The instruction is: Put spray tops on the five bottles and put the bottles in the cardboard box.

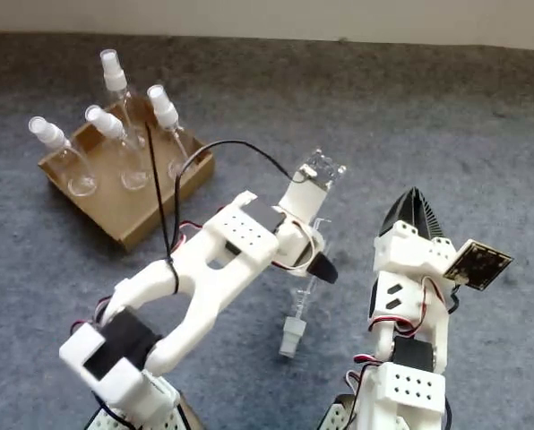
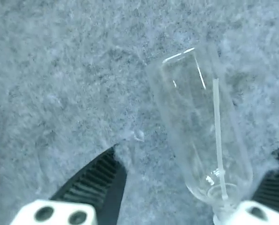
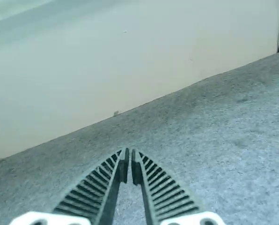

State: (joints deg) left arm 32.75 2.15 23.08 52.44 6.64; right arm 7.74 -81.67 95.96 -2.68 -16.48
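Brown cardboard box (image 1: 88,208); clear bottle (image 2: 191,117), white tube (image 2: 218,126); mottled grey table covering (image 1: 428,116); white right gripper (image 3: 129,161), black ribbed fingers (image 3: 102,187).

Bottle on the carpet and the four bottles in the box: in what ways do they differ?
The loose bottle lies on its side on the carpet; the four bottles stand in the box. The loose bottle is within the open left gripper; no gripper is near the four bottles. All are clear.

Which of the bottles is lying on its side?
The bottle on the carpet at the left claw; the other four stand upright in the cardboard box.
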